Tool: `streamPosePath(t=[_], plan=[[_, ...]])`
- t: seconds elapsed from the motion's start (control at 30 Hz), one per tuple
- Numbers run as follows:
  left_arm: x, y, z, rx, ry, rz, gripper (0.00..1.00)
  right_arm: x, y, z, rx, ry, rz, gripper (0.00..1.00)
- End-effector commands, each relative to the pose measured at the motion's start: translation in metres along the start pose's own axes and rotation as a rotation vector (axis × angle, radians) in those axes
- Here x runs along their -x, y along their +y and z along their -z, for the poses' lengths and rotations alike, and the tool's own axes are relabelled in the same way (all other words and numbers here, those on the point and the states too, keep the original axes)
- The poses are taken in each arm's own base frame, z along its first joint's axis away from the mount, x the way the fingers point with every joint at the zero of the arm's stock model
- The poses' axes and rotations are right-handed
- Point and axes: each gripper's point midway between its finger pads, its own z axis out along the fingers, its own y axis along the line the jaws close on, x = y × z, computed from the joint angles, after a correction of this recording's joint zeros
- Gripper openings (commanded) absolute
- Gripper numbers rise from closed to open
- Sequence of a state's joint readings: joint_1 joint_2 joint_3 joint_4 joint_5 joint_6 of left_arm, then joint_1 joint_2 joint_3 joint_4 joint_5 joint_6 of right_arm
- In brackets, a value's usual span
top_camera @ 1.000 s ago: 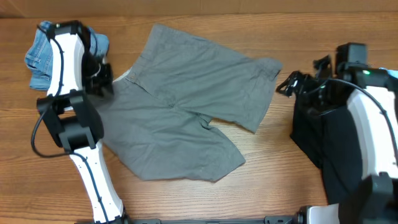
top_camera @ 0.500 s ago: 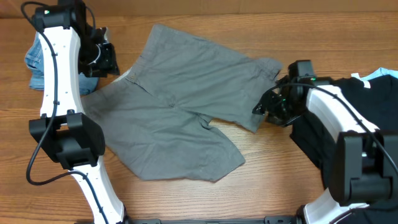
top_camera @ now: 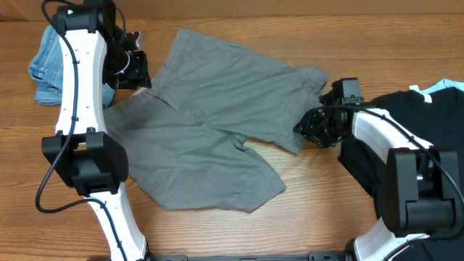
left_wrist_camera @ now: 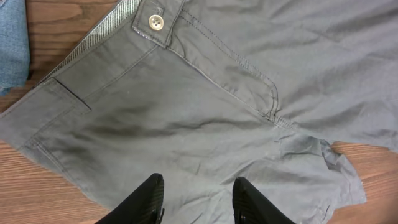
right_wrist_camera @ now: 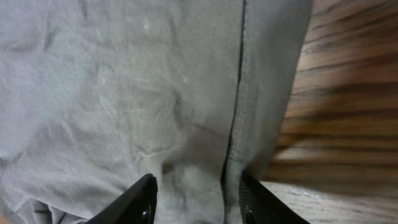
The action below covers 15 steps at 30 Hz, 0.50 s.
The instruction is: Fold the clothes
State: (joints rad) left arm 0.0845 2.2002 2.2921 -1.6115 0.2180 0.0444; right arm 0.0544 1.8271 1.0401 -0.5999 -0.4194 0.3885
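Waistband end of the shorts [top_camera: 217, 123] sits under the left gripper [top_camera: 133, 69] in the overhead view, so that corner can't be read from there. Same for the middle of the upper leg's hem, covered by the right gripper [top_camera: 310, 130]; neither jaw gap is readable from above. Wrist views cut both sets of fingers off at the bottom edge, only the tips show. Beyond the shorts' waistband side, the denim garment [top_camera: 45, 65] is partly behind the left arm [top_camera: 80, 87]. Beyond the hem side, the black t-shirt [top_camera: 442, 138] is half covered by the right arm [top_camera: 391, 134] and cropped by the frame edge; its pale-blue collar [top_camera: 438, 88] just peeks out.

Shorts lie spread flat on the wooden table [top_camera: 319, 210], grey-olive, front up, legs splayed in a V, lower leg wrinkled near its hem. Left wrist view shows a pale button [left_wrist_camera: 156, 22] on the waistband, striped pale lining [left_wrist_camera: 102, 31] turned out beside it, curved fly stitching [left_wrist_camera: 239, 62], and a slit pocket [left_wrist_camera: 69, 94] near the side edge. There the left gripper [left_wrist_camera: 196, 186] is open, fingers apart over the cloth below the fly, nothing between them. In its own view the right gripper [right_wrist_camera: 198, 186] is open too, fingers straddling the hem seam [right_wrist_camera: 236, 118] at the leg's edge, bare wood beside it; can't tell if the tips touch the cloth.
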Motion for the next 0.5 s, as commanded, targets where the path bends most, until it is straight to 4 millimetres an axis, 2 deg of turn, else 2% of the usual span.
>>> streamPosePath(t=[0.0,0.1,0.17,0.2,0.3,0.47], plan=[[-0.002,-0.005,0.004,-0.02,-0.003,-0.026,0.4,-0.001,0.001,-0.006,0.009,0.005,0.005,0.4],[-0.003,-0.005,0.004,-0.02,0.0,-0.025,0.39,0.003,0.004,-0.006,0.02,-0.01,0.014,0.29],[-0.003,-0.005,0.004,-0.02,0.002,-0.025,0.39,0.004,0.004,-0.006,0.022,-0.014,0.017,0.1],[-0.004,-0.005,0.004,-0.02,0.003,-0.025,0.39,0.006,0.004,-0.004,0.023,-0.018,0.015,0.04],[-0.004,-0.005,0.004,-0.02,0.005,-0.024,0.39,0.011,0.002,0.008,0.023,-0.034,-0.002,0.04],[-0.004,-0.005,0.004,-0.019,0.004,-0.025,0.4,0.017,-0.008,0.045,-0.011,-0.073,-0.032,0.04]])
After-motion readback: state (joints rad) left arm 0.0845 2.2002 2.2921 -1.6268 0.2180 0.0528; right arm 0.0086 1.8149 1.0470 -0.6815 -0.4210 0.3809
